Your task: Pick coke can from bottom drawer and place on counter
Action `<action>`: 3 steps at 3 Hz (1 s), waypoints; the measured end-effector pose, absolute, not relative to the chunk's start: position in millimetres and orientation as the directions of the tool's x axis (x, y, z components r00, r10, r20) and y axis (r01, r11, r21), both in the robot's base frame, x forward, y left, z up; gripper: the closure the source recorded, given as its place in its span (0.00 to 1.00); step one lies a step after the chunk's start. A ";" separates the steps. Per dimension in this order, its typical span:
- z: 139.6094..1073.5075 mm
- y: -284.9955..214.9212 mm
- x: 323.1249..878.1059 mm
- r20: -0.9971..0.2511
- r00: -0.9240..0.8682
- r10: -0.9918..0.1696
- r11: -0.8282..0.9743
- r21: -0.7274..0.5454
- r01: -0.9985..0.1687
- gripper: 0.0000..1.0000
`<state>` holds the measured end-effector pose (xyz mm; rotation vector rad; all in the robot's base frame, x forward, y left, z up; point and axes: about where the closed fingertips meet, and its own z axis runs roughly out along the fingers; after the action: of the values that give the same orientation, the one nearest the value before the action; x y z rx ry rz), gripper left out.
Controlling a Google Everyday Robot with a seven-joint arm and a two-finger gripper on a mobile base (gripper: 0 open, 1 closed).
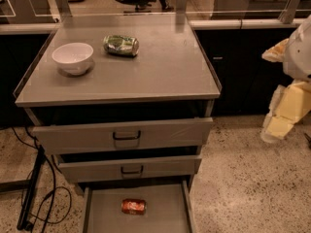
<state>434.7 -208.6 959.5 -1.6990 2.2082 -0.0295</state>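
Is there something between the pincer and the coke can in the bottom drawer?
Nothing covers the coke can; it lies exposed in the open bottom drawer. The pincer hangs right of the cabinet, so the protruding upper drawers and the drawer's right wall lie partly between.

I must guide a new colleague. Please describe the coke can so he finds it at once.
Left of the gripper at far right, under the grey counter, the bottom drawer is open, and the coke can lies alone on its floor. It is red-orange, unlike the green can beside the bowl above.
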 end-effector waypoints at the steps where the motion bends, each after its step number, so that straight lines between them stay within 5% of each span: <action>1: 917.7 -193.9 422.8 -0.373 -0.199 -0.906 0.287 -0.197 -0.937 0.00; 3: 786.7 -158.3 394.4 -0.478 -0.246 -0.843 0.334 -0.108 -0.936 0.00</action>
<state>394.4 -158.3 786.7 -1.5617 2.1508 0.2745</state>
